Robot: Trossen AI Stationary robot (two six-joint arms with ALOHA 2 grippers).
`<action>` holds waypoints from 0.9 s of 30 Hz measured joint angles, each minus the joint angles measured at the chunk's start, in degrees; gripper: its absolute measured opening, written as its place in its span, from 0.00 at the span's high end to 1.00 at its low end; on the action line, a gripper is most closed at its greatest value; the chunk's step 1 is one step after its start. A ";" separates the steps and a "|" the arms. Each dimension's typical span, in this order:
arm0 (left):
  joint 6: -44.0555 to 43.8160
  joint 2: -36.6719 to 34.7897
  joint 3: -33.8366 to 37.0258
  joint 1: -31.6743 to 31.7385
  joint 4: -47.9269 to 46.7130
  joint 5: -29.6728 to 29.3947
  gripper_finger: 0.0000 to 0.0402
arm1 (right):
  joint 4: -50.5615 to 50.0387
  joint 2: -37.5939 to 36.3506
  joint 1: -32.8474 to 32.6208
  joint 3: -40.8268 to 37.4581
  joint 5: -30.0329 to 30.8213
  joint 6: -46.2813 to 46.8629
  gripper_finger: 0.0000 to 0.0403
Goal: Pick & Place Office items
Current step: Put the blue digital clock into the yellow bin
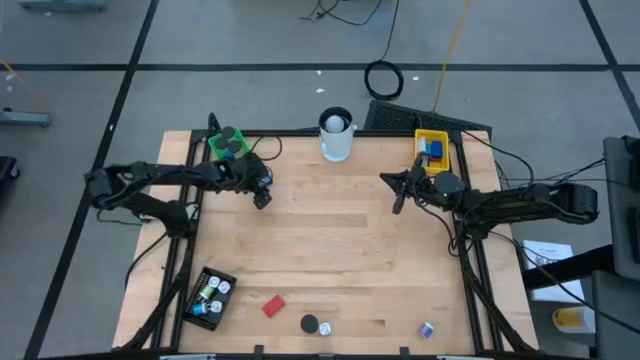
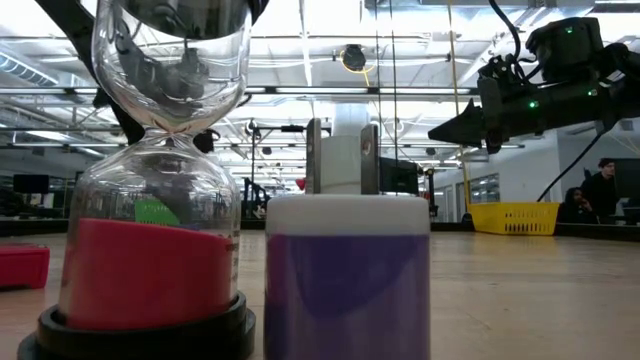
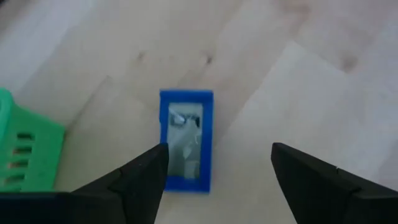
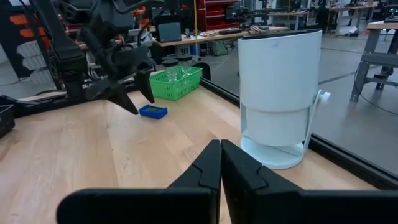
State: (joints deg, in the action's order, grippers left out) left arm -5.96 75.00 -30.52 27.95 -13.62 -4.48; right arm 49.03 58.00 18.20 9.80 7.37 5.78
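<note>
Two dark fingers of the left gripper (image 3: 217,180) are being held apart just above a single blue block (image 3: 186,140), which is lying flat on the wooden table (image 1: 330,250) beside one green tray (image 3: 25,149), seen at the left edge of the left wrist view. From above, that gripper (image 1: 262,196) is being shown at the upper left of the tabletop, just right of the green tray (image 1: 229,145), where three dark round caps are resting. One tall white cup (image 1: 336,135) is standing at the top centre. At the upper right, the right gripper (image 1: 399,203) is being kept with its fingers pressed together and nothing between them, beside one yellow tray (image 1: 432,151) holding several small blue and red pieces, too small to be counted. One black tray (image 1: 210,296) of small pieces is sitting at the lower left. Along the bottom edge, three loose items are being left on the wood: one red block (image 1: 273,305), one black round cap (image 1: 310,323) with a pale piece touching it, and one small white-and-blue piece (image 1: 426,329) at the lower right. In the right wrist view, the blue block (image 4: 153,111) is lying under the parted left gripper (image 4: 132,99).
</note>
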 joint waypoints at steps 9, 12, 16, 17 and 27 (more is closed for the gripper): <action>3.10 6.12 -0.02 0.37 3.00 -2.90 0.36 | 0.00 0.00 -0.75 0.02 0.00 0.09 1.00; 3.47 7.14 -0.13 0.32 3.24 -2.43 0.37 | 0.00 0.00 -1.07 0.02 0.02 -0.04 1.00; 4.95 7.27 -0.13 0.04 3.27 -1.71 0.38 | 0.00 0.00 -1.07 0.02 0.02 -0.24 1.00; 5.39 7.17 -0.13 0.06 3.31 -1.55 0.38 | 0.00 0.00 -1.07 0.02 0.02 -0.24 1.00; 7.43 7.23 -0.09 -0.50 1.72 1.07 0.58 | 0.02 0.00 -1.07 0.04 0.02 -0.22 1.00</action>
State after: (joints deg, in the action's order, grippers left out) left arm 1.47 82.24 -30.61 27.45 -11.90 -3.42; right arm 49.06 58.00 17.12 9.85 7.40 5.56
